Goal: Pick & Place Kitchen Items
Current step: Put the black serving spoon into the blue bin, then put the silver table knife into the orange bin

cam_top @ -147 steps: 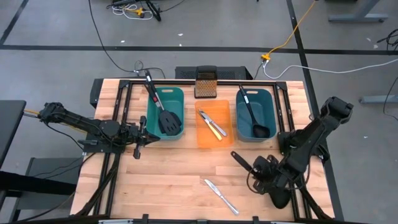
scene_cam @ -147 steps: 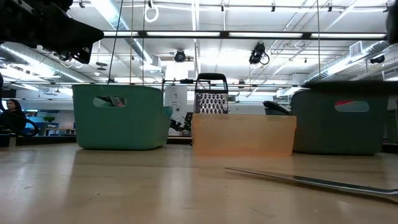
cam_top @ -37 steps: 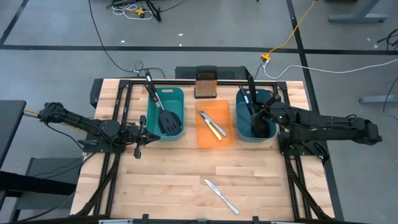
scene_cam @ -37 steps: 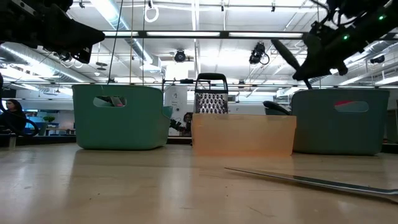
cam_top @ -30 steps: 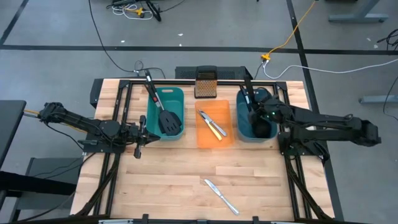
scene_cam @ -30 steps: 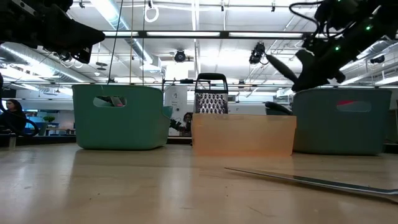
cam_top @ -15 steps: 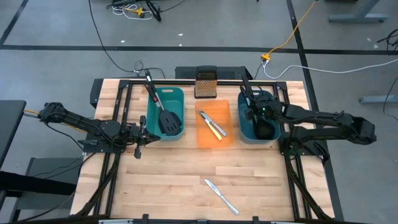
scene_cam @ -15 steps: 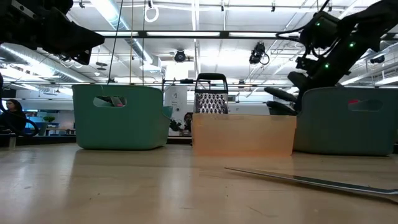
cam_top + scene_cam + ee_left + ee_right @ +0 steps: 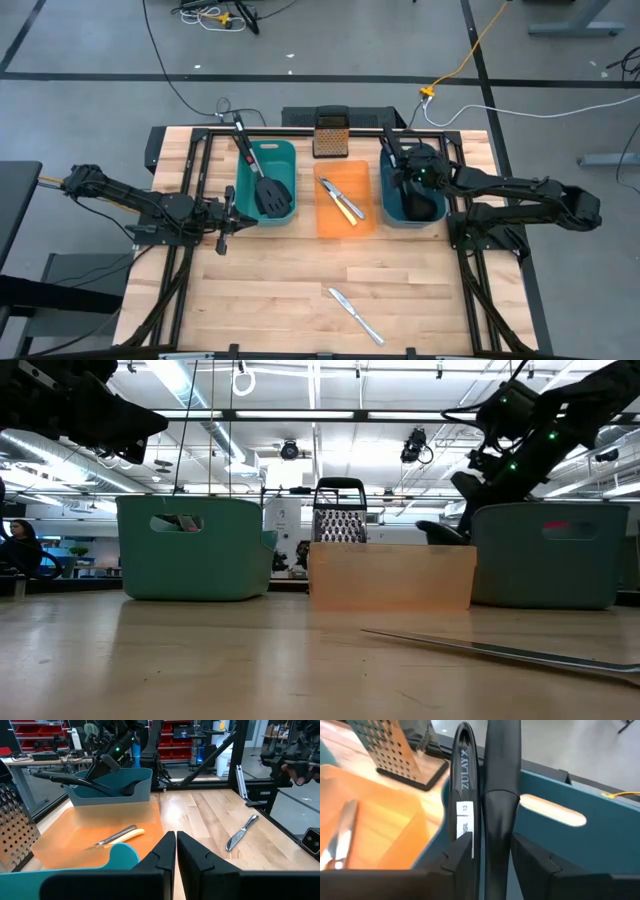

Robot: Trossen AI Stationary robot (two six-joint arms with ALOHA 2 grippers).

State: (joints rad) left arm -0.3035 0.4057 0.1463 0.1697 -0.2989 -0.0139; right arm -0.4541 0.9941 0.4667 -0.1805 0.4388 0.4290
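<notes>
Right wrist view puts us over the right-hand teal bin [image 9: 410, 186], where the right gripper [image 9: 492, 852] has its fingers apart on either side of a black ladle handle [image 9: 501, 775] — the gap shows on both sides, so we judge the grip loosened, not clamped. A second ladle [image 9: 465, 785], labelled, lies just beside it against the bin's rim. These look like light, stiff plastic pieces, long and bowl-heavy, so we would expect them to swing if taken near the tip; a hold toward mid-handle seems safer. Still out on the surface [image 9: 280, 300] is a slim silver knife [image 9: 356, 315], well apart from the bins — thin, hard, probably slippery and lying flat, so we would take it across the handle rather than the blade. Our left gripper [image 9: 175, 851] waits beside the left-hand teal bin [image 9: 266, 182] with fingers together, holding nothing.
</notes>
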